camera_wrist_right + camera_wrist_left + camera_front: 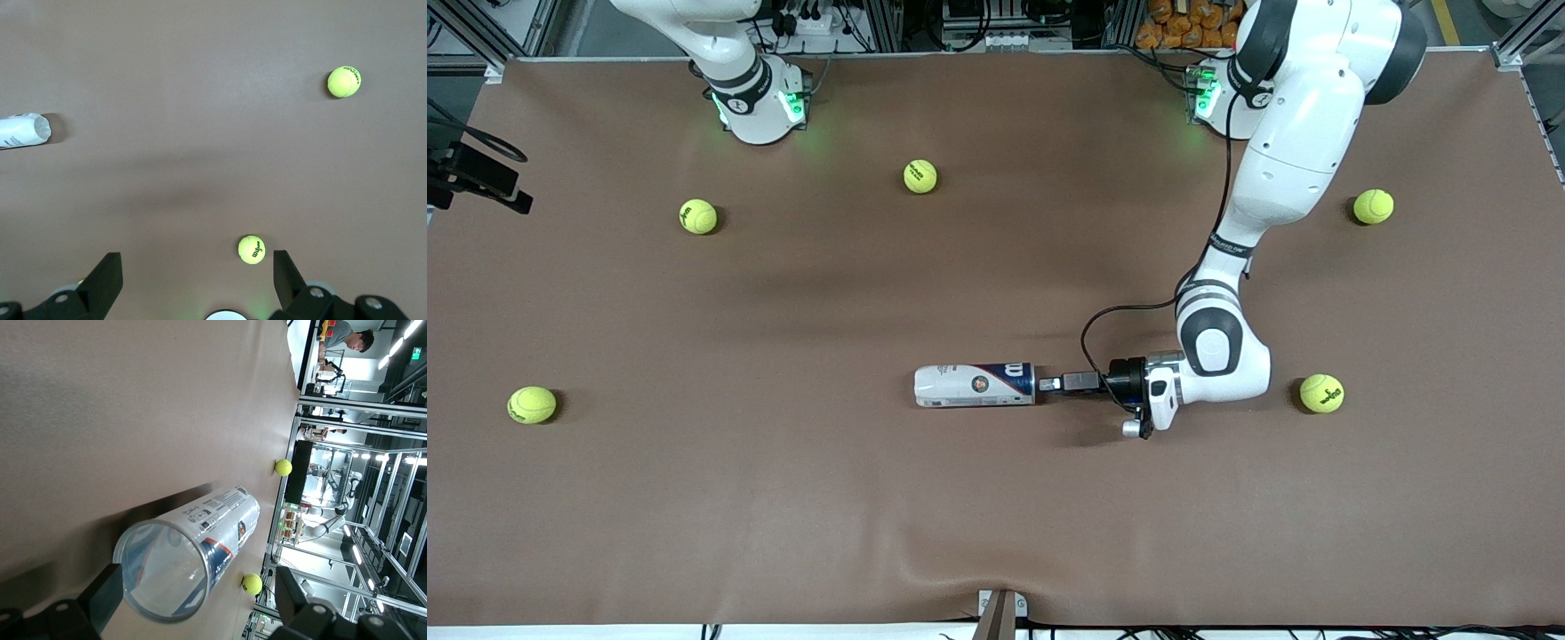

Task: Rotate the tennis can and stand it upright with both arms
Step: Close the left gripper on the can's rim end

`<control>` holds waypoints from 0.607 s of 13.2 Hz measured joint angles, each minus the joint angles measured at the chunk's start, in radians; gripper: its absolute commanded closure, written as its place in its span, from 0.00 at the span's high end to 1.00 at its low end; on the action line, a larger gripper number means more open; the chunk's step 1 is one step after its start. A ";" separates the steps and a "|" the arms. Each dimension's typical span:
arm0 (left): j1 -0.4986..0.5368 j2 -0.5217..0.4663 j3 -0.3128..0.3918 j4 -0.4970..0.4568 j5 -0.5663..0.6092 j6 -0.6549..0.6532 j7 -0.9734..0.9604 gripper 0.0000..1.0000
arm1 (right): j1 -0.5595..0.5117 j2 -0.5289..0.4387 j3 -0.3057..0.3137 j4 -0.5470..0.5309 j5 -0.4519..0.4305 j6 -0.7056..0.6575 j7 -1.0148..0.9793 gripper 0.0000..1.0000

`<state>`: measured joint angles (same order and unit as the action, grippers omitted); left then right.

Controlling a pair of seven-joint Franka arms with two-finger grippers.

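Observation:
The tennis can (974, 385) lies on its side on the brown table, mid-table, its dark-blue end with the W logo toward the left arm's end. My left gripper (1050, 384) is low and level at that end, open. In the left wrist view the can's (193, 547) round clear end sits between the spread fingers of my left gripper (198, 572), close against one finger (100, 597); I cannot tell if they touch. My right gripper (195, 257) is open and empty, high over the table near its base, at the left edge of the front view. The can's white end (23, 130) shows there.
Several yellow-green tennis balls lie scattered: one (1321, 393) beside the left arm's wrist, one (1373, 206) farther from the camera, two (920, 176) (698, 216) near the right arm's base (758, 102), and one (532, 404) at the right arm's end of the table.

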<state>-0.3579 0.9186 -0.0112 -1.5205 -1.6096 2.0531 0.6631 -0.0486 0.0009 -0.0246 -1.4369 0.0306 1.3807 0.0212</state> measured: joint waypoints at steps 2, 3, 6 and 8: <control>-0.011 0.016 0.000 0.017 -0.025 0.001 0.014 1.00 | 0.000 0.000 -0.001 0.000 -0.021 0.003 -0.008 1.00; -0.019 0.021 0.000 0.024 -0.041 0.001 0.015 1.00 | 0.000 0.000 -0.002 0.000 -0.034 0.006 -0.009 1.00; -0.051 0.024 0.000 0.039 -0.064 0.034 0.015 1.00 | 0.000 0.000 -0.003 0.000 -0.033 0.013 -0.009 1.00; -0.062 0.024 0.000 0.048 -0.065 0.049 0.015 1.00 | 0.000 0.000 -0.003 0.000 -0.023 0.019 -0.008 1.00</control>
<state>-0.4199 0.9427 -0.0112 -1.4721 -1.6744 2.1025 0.6781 -0.0487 0.0010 -0.0272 -1.4365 0.0079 1.3997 0.0130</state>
